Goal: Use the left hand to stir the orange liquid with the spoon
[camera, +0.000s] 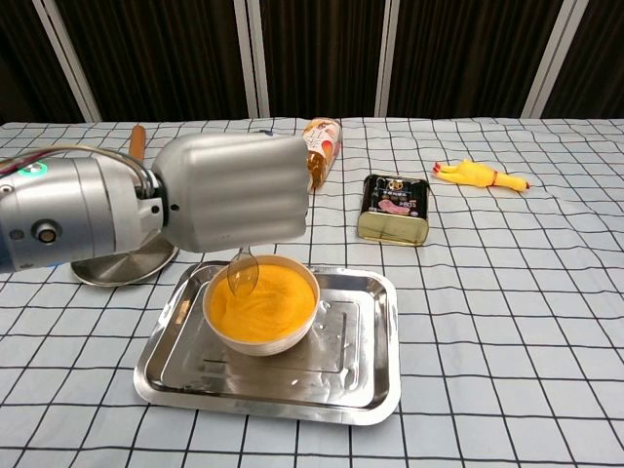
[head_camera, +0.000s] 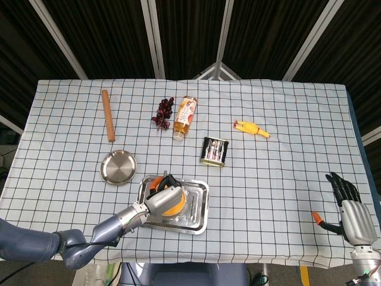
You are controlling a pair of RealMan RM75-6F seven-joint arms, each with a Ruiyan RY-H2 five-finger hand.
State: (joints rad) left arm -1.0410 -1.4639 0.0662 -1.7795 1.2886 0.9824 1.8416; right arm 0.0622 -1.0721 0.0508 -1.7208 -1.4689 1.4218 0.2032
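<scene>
Head view: left hand (head_camera: 164, 198) sits over the bowl (head_camera: 173, 205) of orange liquid (head_camera: 175, 207), fingers curled around something from above; the bowl stands inside a steel tray (head_camera: 198, 208), probably there to catch spills. Right hand (head_camera: 351, 213) is parked well apart at the table's far right edge, fingers spread and holding nothing, out of the way of a left-hand job. Rolling pin (head_camera: 108, 115), small steel plate (head_camera: 118, 167), grapes (head_camera: 163, 113), bottle (head_camera: 185, 116), tin can (head_camera: 215, 150) and rubber chicken (head_camera: 251, 128) lie apart from the tray, unused. Chest view: left hand (camera: 232, 192) is fisted on the spoon (camera: 243, 273), handle hidden in the fist. The spoon hangs down with its bowl at the far-left rim of the bowl (camera: 261, 338), at or just above the orange liquid (camera: 263, 302); whether it is dipped I cannot tell. The overhand grip suits sweeping the spoon round; the stir looks finished.
</scene>
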